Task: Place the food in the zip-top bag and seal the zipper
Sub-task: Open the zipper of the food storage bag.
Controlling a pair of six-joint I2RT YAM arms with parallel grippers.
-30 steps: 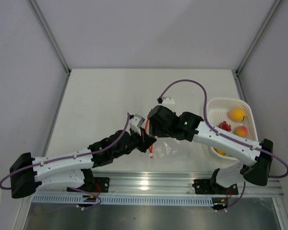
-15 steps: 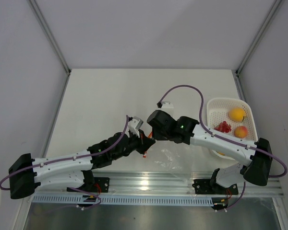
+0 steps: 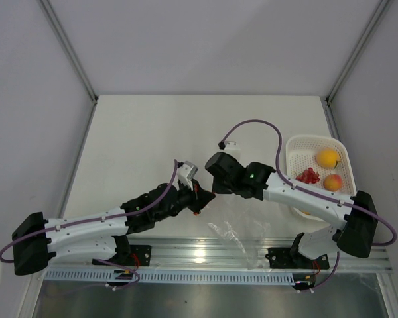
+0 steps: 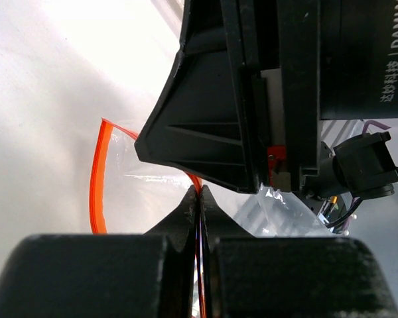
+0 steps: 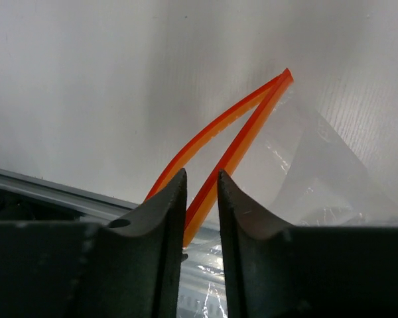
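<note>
The clear zip-top bag [image 3: 242,232] hangs between my two grippers, its body drooping toward the front rail. My left gripper [image 3: 199,198] is shut on the bag's mouth edge; in the left wrist view [image 4: 199,199] the red-orange zipper [image 4: 97,179] curves away to the left. My right gripper [image 3: 212,191] is close against it; in the right wrist view [image 5: 201,192] one zipper strip [image 5: 252,126] runs between its nearly closed fingers, the other passes outside to the left. The food lies in the white basket [image 3: 318,139]: orange fruits [image 3: 328,158], a red berry cluster [image 3: 310,175].
The basket stands at the right edge of the table, beside the right arm's forearm. A metal rail [image 3: 205,255] runs along the near edge under the bag. Purple cables [image 3: 252,122] loop above the right wrist. Grey walls enclose the table.
My right gripper has come down a little at the bag's mouth. The bag has left the table and its body now hangs down nearer the front rail.
</note>
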